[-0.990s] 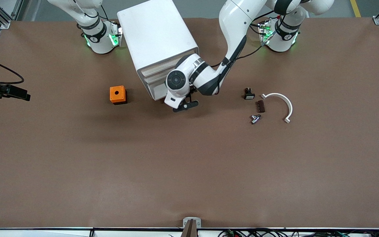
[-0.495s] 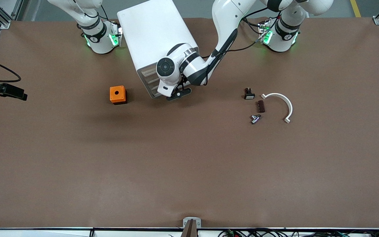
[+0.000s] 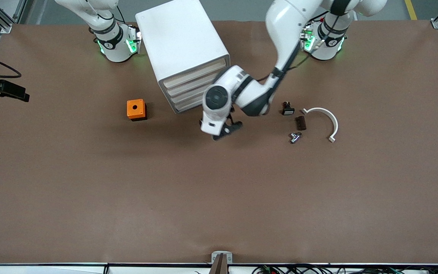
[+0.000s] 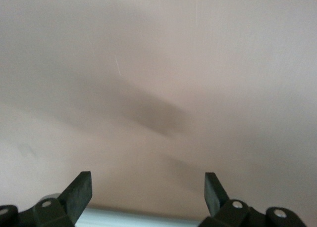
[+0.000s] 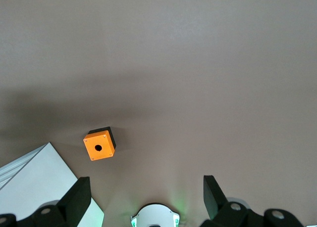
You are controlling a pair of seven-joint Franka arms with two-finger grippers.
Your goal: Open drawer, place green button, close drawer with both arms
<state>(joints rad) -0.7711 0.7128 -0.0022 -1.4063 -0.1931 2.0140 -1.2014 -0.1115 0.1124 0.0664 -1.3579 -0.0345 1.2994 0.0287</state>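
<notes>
White drawer cabinet [image 3: 183,53] is my landmark; all its drawers look shut, so step one isn't done. Left gripper [image 3: 224,131] hovers over bare table just off the cabinet's drawer front, fingers [image 4: 79,192] spread wide, nothing between them. Right gripper [image 5: 143,197] is up high w/ jaws released too, looking down on the orange box [image 3: 136,109] beside the cabinet; that arm waits. Button [image 3: 295,137], I think, is the tiny piece toward the left arm's end from the cabinet, near a black switch [image 3: 288,108] and white curved clip [image 3: 323,121]; can't confirm its green cap. To do this well: square the left fingers to one drawer lip, come in level, pull straight along the cabinet's angle, not sideways.
</notes>
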